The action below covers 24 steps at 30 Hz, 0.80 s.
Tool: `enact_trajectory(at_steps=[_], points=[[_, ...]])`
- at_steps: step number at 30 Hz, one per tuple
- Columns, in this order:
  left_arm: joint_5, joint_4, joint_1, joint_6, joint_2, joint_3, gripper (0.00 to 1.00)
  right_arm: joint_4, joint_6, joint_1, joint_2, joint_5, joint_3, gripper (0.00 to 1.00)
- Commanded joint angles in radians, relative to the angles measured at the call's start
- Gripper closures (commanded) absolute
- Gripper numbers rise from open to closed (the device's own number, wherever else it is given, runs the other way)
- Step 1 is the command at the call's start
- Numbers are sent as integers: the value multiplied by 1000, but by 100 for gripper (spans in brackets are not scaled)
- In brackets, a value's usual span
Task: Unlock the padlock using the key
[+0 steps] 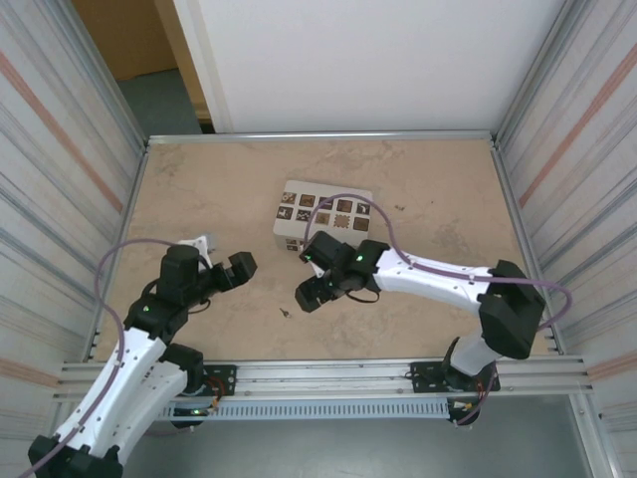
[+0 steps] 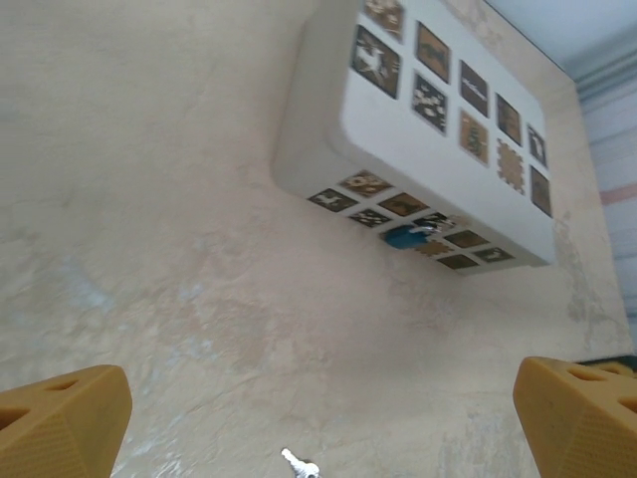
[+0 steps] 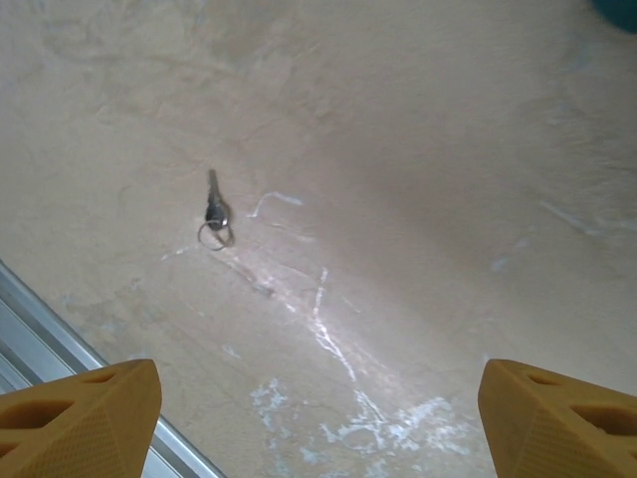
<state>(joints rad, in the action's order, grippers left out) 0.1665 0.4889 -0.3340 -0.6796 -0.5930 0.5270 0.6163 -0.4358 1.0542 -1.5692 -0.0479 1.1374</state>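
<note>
The left claw (image 1: 241,266) is hovering over the near-left part of the table (image 1: 199,189), its fingers spread wide. The key (image 3: 214,211) is lying flat between the two claws, close to the near edge. From the right wrist its long axis is running up the frame, ring end nearer the claw. The right claw (image 1: 311,295) is also gaping apart, holding nothing. The blue padlock (image 2: 403,237) is sitting beyond it, against the near side of the box (image 2: 438,139) at mid-table. It is too small to tell which way it is pointing.
</note>
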Motion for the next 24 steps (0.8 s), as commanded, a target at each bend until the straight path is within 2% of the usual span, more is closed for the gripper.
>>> enact_trajectory(at_steps=[1, 10, 24], points=[[-120, 168, -1, -54, 43, 6, 1, 41, -8, 44, -64, 23, 64, 20], [-180, 261, -1, -95, 109, -4, 1, 101, 25, 126, -249, 46, 197, 31], [-212, 300, 1, -99, 150, -7, 1, 125, 69, 133, -427, 9, 322, 47]])
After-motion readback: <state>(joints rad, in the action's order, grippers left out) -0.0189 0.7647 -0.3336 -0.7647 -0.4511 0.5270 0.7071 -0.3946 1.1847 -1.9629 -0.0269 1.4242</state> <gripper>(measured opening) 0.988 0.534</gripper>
